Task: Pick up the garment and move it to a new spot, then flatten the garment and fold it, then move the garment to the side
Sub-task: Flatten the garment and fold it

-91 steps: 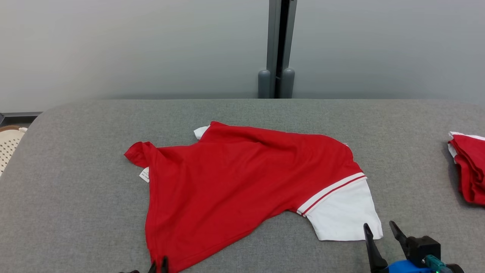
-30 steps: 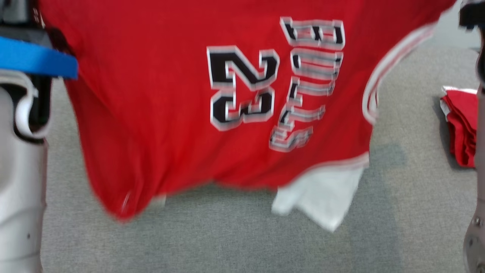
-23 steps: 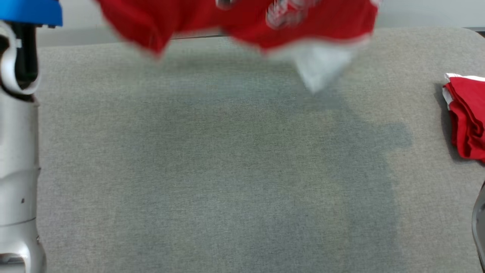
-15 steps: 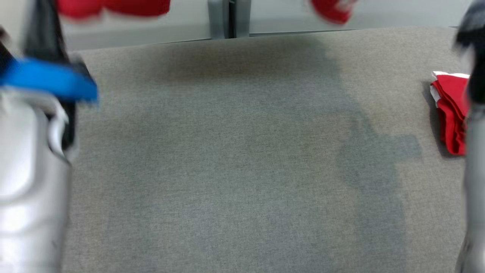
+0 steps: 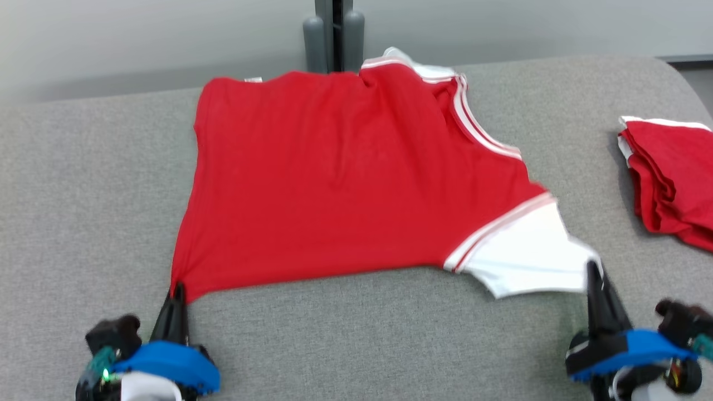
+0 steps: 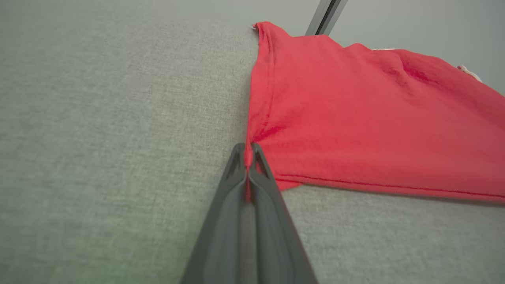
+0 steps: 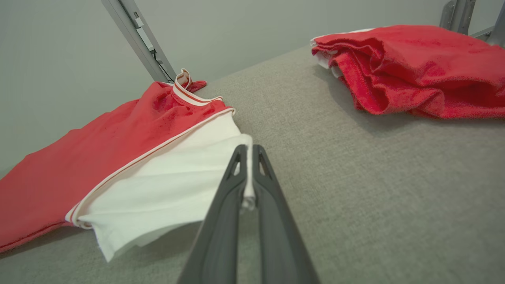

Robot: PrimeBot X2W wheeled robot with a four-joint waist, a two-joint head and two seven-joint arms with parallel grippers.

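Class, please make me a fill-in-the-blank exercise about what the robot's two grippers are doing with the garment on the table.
1. The left gripper is shut on a ____ corner of the garment.
2. The right gripper is shut on the edge of the garment's ____ sleeve.
3. The garment lies spread on a ____ fabric-covered table.
4. In the head view, a folded pile of red cloth lies to the garment's ____.

Missing words: red; white; grey; right

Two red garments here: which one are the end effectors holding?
The spread-out jersey in the middle: left end effector pinches its red corner, right end effector its white sleeve. The folded red pile at the right lies untouched.
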